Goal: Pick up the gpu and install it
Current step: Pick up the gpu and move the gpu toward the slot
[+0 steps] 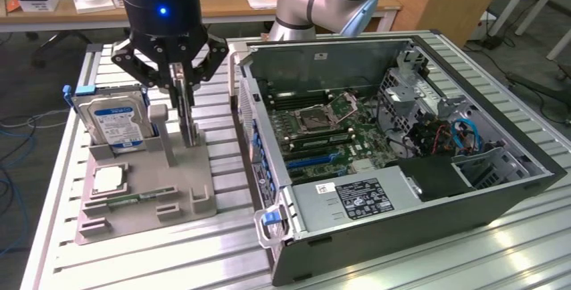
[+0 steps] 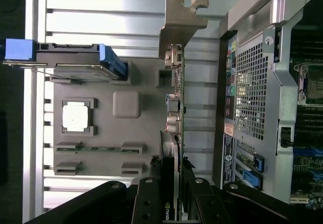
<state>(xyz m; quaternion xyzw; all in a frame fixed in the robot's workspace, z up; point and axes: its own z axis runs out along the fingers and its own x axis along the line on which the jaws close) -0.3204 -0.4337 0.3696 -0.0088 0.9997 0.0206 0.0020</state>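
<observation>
The gpu point(image 1: 186, 113) stands on edge, a thin green card seen edge-on over the grey parts holder point(image 1: 143, 203). My gripper point(image 1: 182, 76) comes down on it from above, and its black fingers are shut on the card's upper edge. In the wrist view the gpu point(image 2: 177, 108) runs away from my gripper point(image 2: 174, 186), with its silver end bracket point(image 2: 179, 24) at the far end. Its lower edge is at the holder's slot; I cannot tell whether it still rests in it. The open computer case point(image 1: 402, 150) lies toward the exterior view's right, its motherboard point(image 1: 325, 129) exposed.
On the holder are a silver hard drive with a blue label point(image 1: 114, 123), a CPU point(image 1: 107, 180) and a memory stick point(image 1: 134, 200). The case's rear wall point(image 2: 252, 98) stands close beside the gpu. A power supply point(image 1: 357, 196) fills the case's near corner.
</observation>
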